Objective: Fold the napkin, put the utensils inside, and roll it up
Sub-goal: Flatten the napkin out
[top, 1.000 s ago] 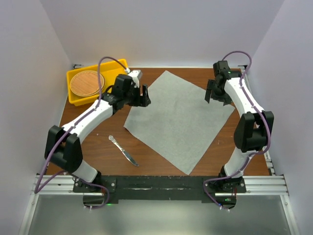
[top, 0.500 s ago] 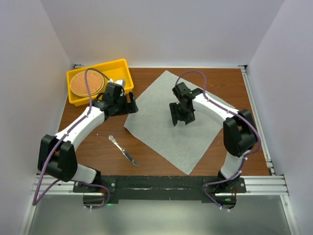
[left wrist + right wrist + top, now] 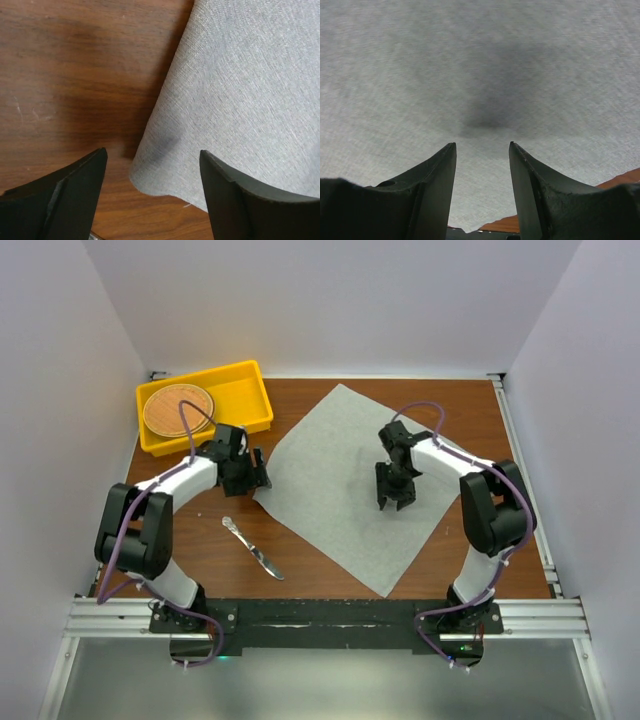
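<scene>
Napkin (image 3: 345, 485): flat grey woven square

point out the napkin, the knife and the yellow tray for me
napkin (image 3: 335, 485), top external view, flat middle of the cloth
knife (image 3: 254, 551), top external view, middle of its length
yellow tray (image 3: 241, 400), top external view, bare floor near its right wall

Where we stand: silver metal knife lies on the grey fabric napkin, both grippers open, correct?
No: the top external view shows the silver metal knife on the brown wooden table, apart from the grey fabric napkin. The left gripper and right gripper are open.
</scene>
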Robot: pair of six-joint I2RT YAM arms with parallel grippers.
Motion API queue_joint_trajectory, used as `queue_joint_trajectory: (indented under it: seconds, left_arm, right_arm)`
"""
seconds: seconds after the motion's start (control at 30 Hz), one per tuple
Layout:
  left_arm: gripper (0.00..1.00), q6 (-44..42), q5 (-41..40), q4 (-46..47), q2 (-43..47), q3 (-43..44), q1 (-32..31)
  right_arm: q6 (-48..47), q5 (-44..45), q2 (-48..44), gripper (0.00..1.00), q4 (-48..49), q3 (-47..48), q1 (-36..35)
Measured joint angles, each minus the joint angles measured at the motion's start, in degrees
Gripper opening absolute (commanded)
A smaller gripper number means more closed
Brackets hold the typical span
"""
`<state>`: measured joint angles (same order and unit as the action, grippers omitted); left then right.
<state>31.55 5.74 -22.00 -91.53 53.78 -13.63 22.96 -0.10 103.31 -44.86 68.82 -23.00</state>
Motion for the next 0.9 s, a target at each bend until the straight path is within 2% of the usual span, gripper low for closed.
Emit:
queue_joint_trajectory:
  seconds: [0.03, 0.13, 0.17, 0.23, 0.27, 0.33, 0.37, 0.4, 0.43, 0.53, 0.6, 0.67, 0.73, 0.8, 0.9]
  left_arm:
    - [0.67, -0.5, 0.1, 0.1, -0.8, 0.3, 0.0]
    - [0.48, -1.4, 1.1, 0.7, -3.3, 0.8, 0.0]
    - [0.38, -1.2, 1.6, 0.7, -3.8, 0.8, 0.0]
    - [0.27, -1.0, 1.9, 0.7, -4.0, 0.8, -0.3]
    - [0.11, -1.4, 1.3, 0.6, -3.8, 0.9, -0.9]
    - [0.03, -2.1, -0.9, -0.5, -3.7, 2.1, -2.8]
    - [0.06, -2.4, -3.0, -1.6, -3.6, 3.3, -4.7]
    - [0.16, -2.7, -5.1, -3.1, -3.6, 5.0, -6.6]
    - [0.20, -3.1, -8.7, -5.2, -3.6, 7.5, -9.3]
    - [0.21, -3.5, -18.2, -10.0, -3.6, 15.2, -16.2]
    - [0.40, -3.5, -24.7, -12.0, -3.2, 17.9, -17.7]
    - [0.66, -4.0, -31.1, -14.8, -2.3, 18.3, -17.2]
    - [0.73, -4.9, -35.8, -18.0, -1.5, 18.3, -15.8]
    - [0.73, -5.4, -37.7, -19.8, -0.6, 18.3, -14.6]
    - [0.72, -5.4, -35.0, -19.6, 1.5, 17.2, -14.4]
  right_arm:
    - [0.1, -0.1, 0.0, 0.50, 0.1, -0.5, 0.9]
    - [0.1, -0.7, -0.2, 0.50, 0.5, -2.1, 4.3]
    - [0.1, -0.7, -0.3, 0.50, 0.5, -2.3, 5.0]
    - [0.0, -0.9, -0.3, 0.50, 0.8, -2.4, 6.3]
    - [0.0, -0.9, -0.3, 0.50, 0.9, -2.4, 6.6]
    - [-0.1, -1.0, -0.3, 0.50, 1.1, -2.4, 6.7]
    - [-0.1, -1.0, -0.3, 0.50, 1.2, -2.4, 6.6]
    - [-0.2, -1.2, -0.3, 0.50, 1.2, -2.4, 6.6]
    - [-0.2, -1.3, -0.3, 0.49, 1.3, -2.4, 6.6]
    - [-0.6, -1.8, -0.3, 0.49, 1.4, -2.4, 6.5]
    - [-0.9, -2.2, -0.3, 0.49, 1.4, -2.4, 6.5]
    - [-1.0, -2.4, -0.3, 0.49, 1.4, -2.4, 6.5]
    - [-1.2, -2.4, -0.3, 0.49, 1.4, -2.4, 6.5]
    - [-1.4, -2.4, -0.3, 0.48, 1.4, -2.4, 6.5]
    - [-1.4, -2.4, -0.3, 0.48, 1.4, -2.4, 6.5]
